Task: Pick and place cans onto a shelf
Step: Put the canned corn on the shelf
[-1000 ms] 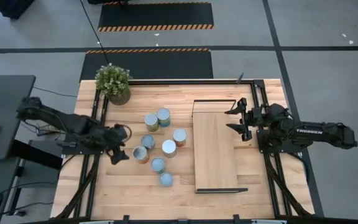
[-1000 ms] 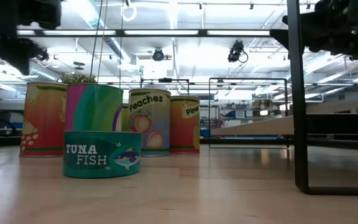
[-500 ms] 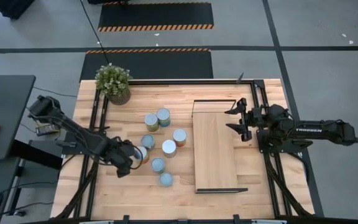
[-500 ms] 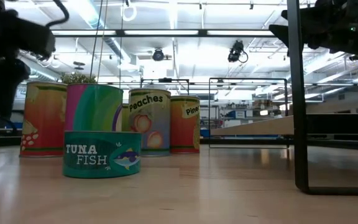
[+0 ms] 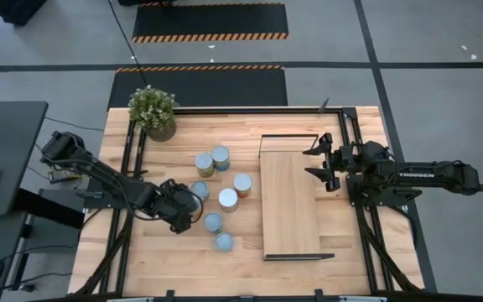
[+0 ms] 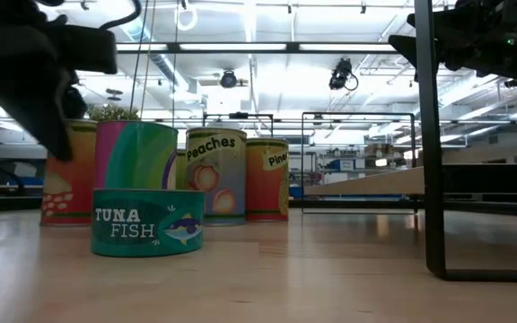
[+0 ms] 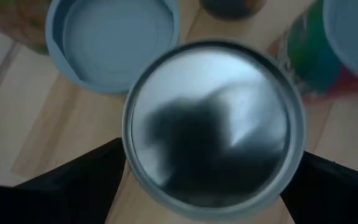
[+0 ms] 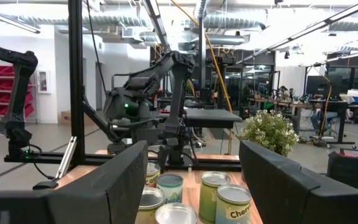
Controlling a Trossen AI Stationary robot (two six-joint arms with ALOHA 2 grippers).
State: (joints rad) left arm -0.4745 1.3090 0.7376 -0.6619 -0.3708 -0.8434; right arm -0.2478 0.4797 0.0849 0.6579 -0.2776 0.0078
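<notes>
Your left gripper (image 5: 188,207) sits over 1 can (image 7: 213,127), fingers spread either side, near the table's left edge. Shelf (image 5: 289,201) bare. Right gripper (image 5: 316,163) spread at the right edge.

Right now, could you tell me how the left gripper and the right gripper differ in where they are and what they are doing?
The left gripper sits low over the cluster of cans, its fingers straddling one silvery-topped can; the right gripper hangs beside the shelf, away from every can. The left arm reaches in across the table, while the right waits at the table's edge. Both grippers are open and hold nothing.
</notes>
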